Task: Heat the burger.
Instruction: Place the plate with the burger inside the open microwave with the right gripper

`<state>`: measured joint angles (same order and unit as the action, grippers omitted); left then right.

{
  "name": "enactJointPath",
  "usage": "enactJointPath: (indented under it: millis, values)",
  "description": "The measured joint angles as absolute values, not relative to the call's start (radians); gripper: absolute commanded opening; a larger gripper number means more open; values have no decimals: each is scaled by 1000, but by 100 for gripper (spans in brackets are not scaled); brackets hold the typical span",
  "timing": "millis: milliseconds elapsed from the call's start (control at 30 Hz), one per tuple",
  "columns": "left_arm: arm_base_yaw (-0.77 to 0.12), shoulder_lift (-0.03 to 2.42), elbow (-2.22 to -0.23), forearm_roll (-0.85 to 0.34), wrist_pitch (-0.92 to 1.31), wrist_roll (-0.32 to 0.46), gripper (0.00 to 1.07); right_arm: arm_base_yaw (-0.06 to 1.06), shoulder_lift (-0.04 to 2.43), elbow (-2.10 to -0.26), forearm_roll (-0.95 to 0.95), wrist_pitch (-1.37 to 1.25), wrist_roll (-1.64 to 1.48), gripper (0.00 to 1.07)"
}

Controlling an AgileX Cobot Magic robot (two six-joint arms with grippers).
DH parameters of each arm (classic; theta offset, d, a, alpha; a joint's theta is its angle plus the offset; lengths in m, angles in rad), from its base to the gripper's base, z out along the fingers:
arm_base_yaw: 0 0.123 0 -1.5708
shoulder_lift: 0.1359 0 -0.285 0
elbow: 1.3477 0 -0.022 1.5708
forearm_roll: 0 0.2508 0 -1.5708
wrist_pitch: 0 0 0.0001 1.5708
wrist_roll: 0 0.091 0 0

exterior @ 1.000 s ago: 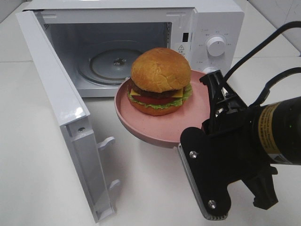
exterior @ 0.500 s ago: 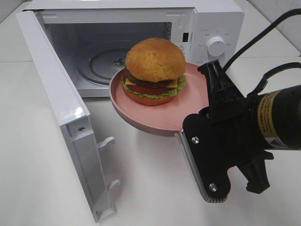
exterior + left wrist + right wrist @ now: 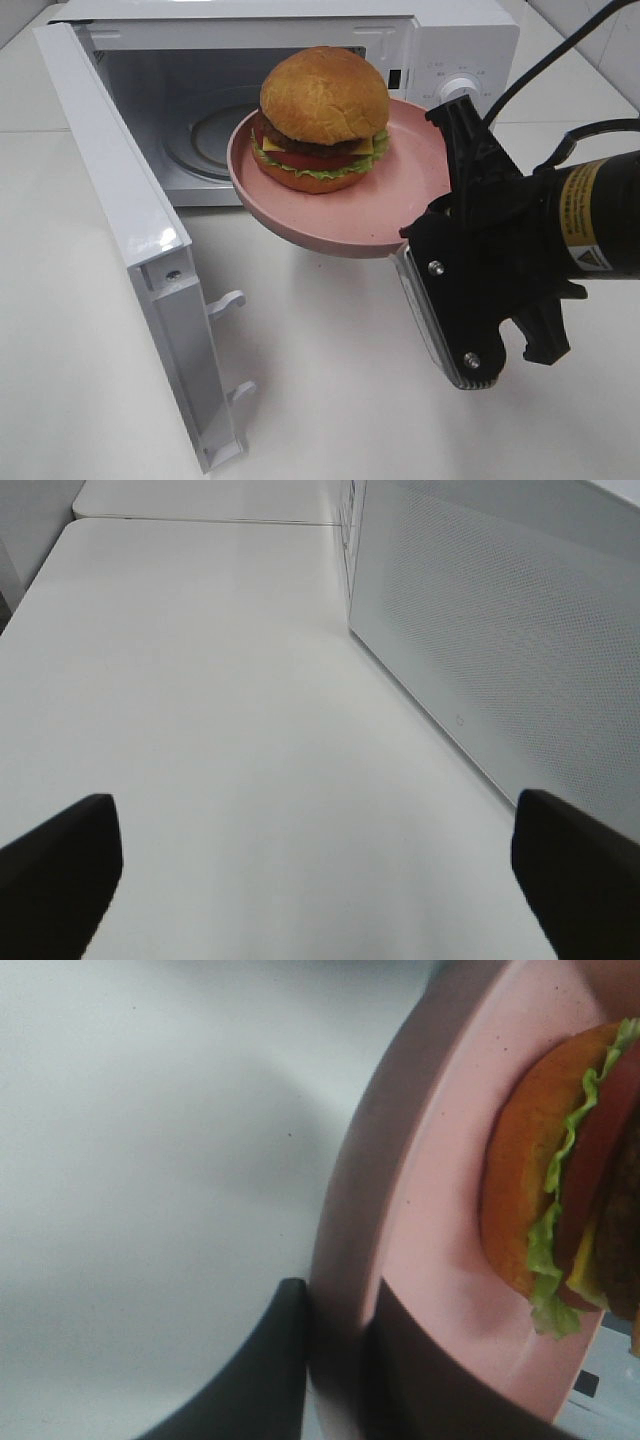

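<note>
White tabletop (image 3: 330, 390) fills the scene, with a white microwave (image 3: 470, 40) standing at the back, its door (image 3: 120, 210) swung wide open toward the left and its glass turntable (image 3: 205, 135) bare inside the cavity. The burger (image 3: 322, 95) sits upright on a pink plate (image 3: 400, 190), on the half of the plate farther from the arm. The plate is off the table, just in front of the microwave's opening, and it partly hides the lower right of the cavity and the control panel below the knob (image 3: 460, 88). The right gripper (image 3: 408, 240) pinches the plate's near rim; in the right wrist view its dark fingers (image 3: 270, 1360) are clamped on either side of the pink edge, with the bun, lettuce and tomato close beyond. The left gripper (image 3: 320, 880) hangs over bare table beside the microwave's open door, its two dark fingertips (image 3: 60, 870) spread wide with nothing between them.
</note>
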<state>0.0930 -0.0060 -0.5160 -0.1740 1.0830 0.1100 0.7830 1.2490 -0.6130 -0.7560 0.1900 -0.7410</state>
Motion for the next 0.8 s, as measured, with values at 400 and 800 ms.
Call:
enactJointPath:
  millis: [400,800]
  values:
    - [93,-6,-516,-174,1083,110,98,730,1249,-613,-602,185,-973,6]
    - [93,-6,-516,-174,1083,110,98,712,1253,-613,-295,187,-1303,7]
